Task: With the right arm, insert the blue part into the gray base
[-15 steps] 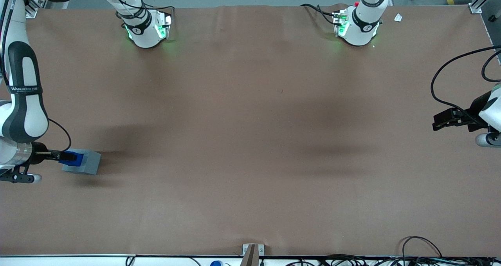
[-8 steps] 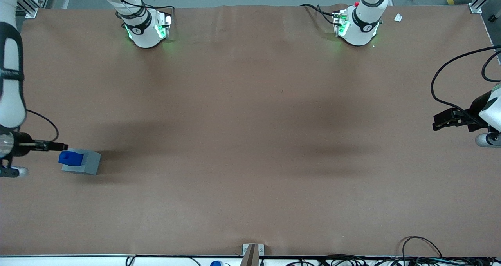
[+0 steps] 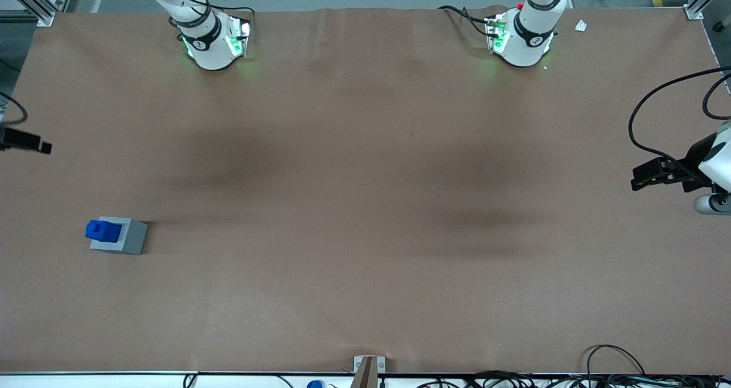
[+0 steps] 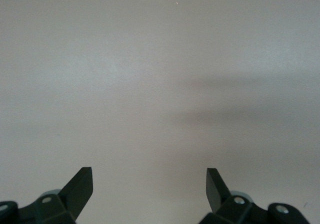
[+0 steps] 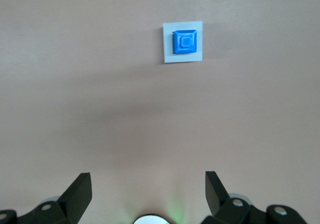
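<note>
The blue part (image 3: 101,230) sat in the recess of the gray base (image 3: 120,236), stub up — from the right wrist view it looked seated off-centre, though how deep was hard to judge. The base (image 5: 183,42) stood on the brown bench (image 3: 365,205) toward the working arm's end. The fingers (image 5: 76,193) were spread wide, holding nothing, well apart from the part (image 5: 185,42) and high over bare bench. In the front view only the gripper (image 3: 25,140) tip showed at the edge — farther from the camera than the base.

The blue part (image 3: 101,230) sits stub-up in the gray base (image 3: 127,238), toward the working arm's table end; the gripper (image 5: 148,190) hangs spread-fingered above.
</note>
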### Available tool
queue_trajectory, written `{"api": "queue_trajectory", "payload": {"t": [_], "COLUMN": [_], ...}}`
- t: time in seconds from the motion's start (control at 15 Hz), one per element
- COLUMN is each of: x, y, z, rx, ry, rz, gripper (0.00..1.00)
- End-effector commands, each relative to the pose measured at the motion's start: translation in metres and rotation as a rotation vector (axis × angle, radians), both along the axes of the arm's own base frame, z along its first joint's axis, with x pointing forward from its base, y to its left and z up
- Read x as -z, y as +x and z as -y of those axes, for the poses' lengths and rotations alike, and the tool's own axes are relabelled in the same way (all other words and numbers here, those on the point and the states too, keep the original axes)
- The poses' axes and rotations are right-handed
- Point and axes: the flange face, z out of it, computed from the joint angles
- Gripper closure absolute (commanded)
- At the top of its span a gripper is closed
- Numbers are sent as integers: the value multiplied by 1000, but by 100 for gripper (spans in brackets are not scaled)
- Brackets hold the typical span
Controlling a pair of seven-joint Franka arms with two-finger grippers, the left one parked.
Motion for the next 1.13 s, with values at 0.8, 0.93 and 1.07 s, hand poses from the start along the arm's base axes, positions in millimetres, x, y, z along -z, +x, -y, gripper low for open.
{"api": "queue_trajectory", "payload": {"t": [0.8, 0.93, 1.07], "x": [-58, -56, -54], "y": [-41, -39, -40], "z": [-87, -84, -86], "rx": [-63, -59, -59], "ry": [-76, -95, -94], "rz": [206, 197, 188], "gripper": [0, 0, 0]}}
